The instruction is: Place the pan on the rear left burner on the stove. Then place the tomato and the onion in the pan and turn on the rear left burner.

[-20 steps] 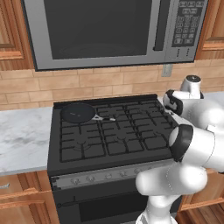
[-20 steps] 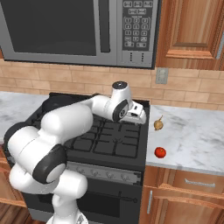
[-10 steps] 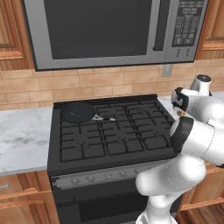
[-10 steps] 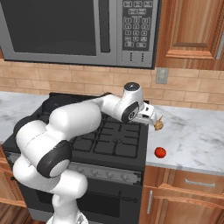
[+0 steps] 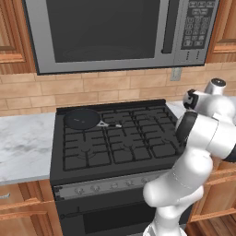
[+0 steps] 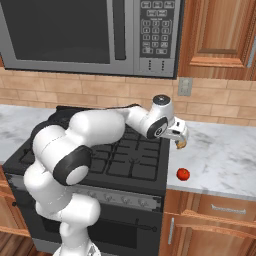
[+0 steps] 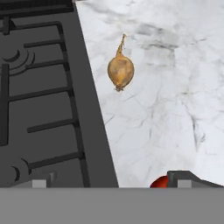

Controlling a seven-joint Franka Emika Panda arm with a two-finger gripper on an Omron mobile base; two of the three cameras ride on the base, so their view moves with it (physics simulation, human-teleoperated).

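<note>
The black pan (image 5: 83, 119) sits on the rear left burner (image 5: 62, 130) of the stove (image 5: 120, 152), its silvery handle (image 5: 109, 124) pointing right. My gripper (image 6: 180, 137) hovers over the marble counter just right of the stove, open and holding nothing. The tan onion (image 7: 120, 71) lies on the counter ahead of the fingertips (image 7: 183, 177), close to the stove's edge (image 7: 94, 109). In the right base view the onion (image 6: 181, 145) peeks out from under the hand. The red tomato (image 6: 183, 174) rests nearer the counter's front, and its top (image 7: 159, 182) shows beside one fingertip.
A grey microwave (image 5: 115, 32) hangs above the stove. Marble counter runs to the right (image 6: 225, 150) and to the left (image 5: 23, 143) of the stove. The brick wall carries an outlet (image 6: 185, 86). Wooden cabinets (image 6: 220, 30) hang at the upper right.
The arm has swung right, from over the stove's right burners to over the counter beside the onion. The gripper stayed open. Pan, onion and tomato have not moved.
</note>
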